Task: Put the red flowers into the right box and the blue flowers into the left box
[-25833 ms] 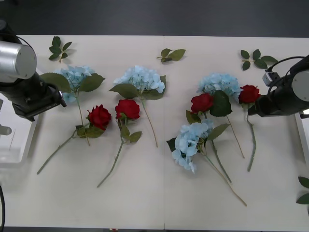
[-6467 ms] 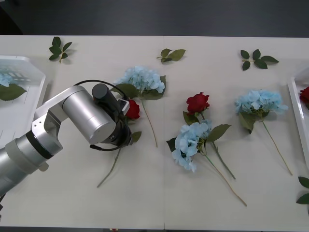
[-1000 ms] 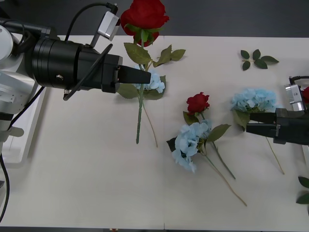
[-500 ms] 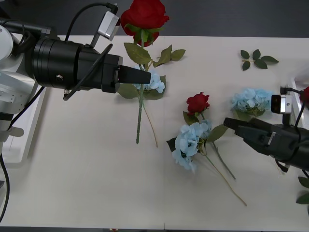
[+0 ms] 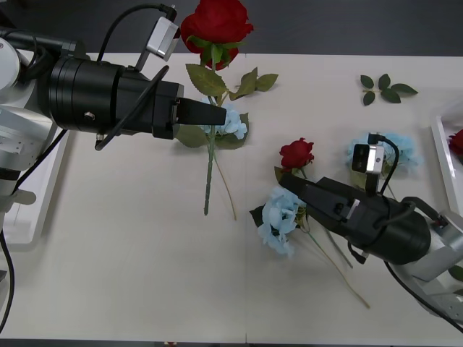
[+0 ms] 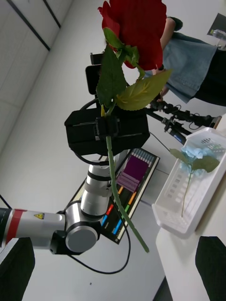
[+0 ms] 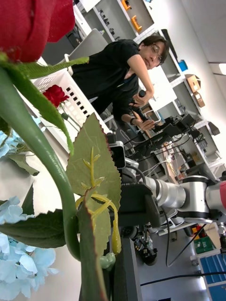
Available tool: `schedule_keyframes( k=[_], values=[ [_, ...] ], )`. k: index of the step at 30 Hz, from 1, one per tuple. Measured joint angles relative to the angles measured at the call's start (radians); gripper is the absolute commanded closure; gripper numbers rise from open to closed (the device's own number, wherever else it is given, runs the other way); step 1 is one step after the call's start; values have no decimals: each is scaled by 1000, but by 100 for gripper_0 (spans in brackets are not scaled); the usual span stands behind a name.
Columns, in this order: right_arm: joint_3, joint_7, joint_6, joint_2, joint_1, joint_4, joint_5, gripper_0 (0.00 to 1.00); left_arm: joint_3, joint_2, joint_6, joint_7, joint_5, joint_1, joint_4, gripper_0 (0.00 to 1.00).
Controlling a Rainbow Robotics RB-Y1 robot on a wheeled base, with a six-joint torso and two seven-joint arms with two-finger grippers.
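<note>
My left gripper (image 5: 210, 114) is shut on the stem of a red flower (image 5: 215, 22) and holds it upright above the table's far side; the right wrist view shows that gripper (image 6: 107, 128) clamped on the stem below the bloom (image 6: 134, 30). My right gripper (image 5: 293, 184) is open with nothing in it, high over a blue flower (image 5: 278, 215) at the middle, pointing toward the held flower. Another red flower (image 5: 296, 153) lies beside it. More blue flowers lie behind the left gripper (image 5: 233, 123) and at the right (image 5: 394, 144). The left box (image 6: 188, 197) holds a blue flower. The right box (image 5: 443, 137) holds a red flower (image 5: 457, 141).
Loose green leaf sprigs lie along the table's far edge (image 5: 255, 79) (image 5: 387, 87) and at the near right corner (image 5: 456, 285). The left box's rim (image 5: 36, 217) shows under my left arm. Bare table stretches across the near left.
My right arm has swung in from the right edge to the middle, over the blue flower, its fingers now facing the held red flower. The left arm and its flower have moved up.
</note>
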Motion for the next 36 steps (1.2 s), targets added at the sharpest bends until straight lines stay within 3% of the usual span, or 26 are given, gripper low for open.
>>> schedule_keyframes(
  k=[12, 23, 30, 31, 33, 36],
  values=[
    [162, 0, -306, 22, -3, -152, 0, 0, 0, 0, 0, 0, 0, 0, 0, 100],
    [269, 0, -473, 114, -82, -158, 0, 0, 0, 0, 0, 0, 0, 0, 0, 100],
    [303, 0, -509, 146, -122, -158, 8, 0, 0, 0, 0, 0, 0, 0, 0, 100],
    [302, 0, -510, 150, -125, -158, 17, 2, 0, 0, 0, 0, 0, 0, 0, 100],
    [302, 0, -515, 158, -129, -158, 28, 18, 0, 0, 0, 0, 0, 0, 0, 100],
    [302, 0, -533, 162, -131, -158, 29, 63, 0, 0, 0, 0, 0, 0, 0, 100]
  ],
)
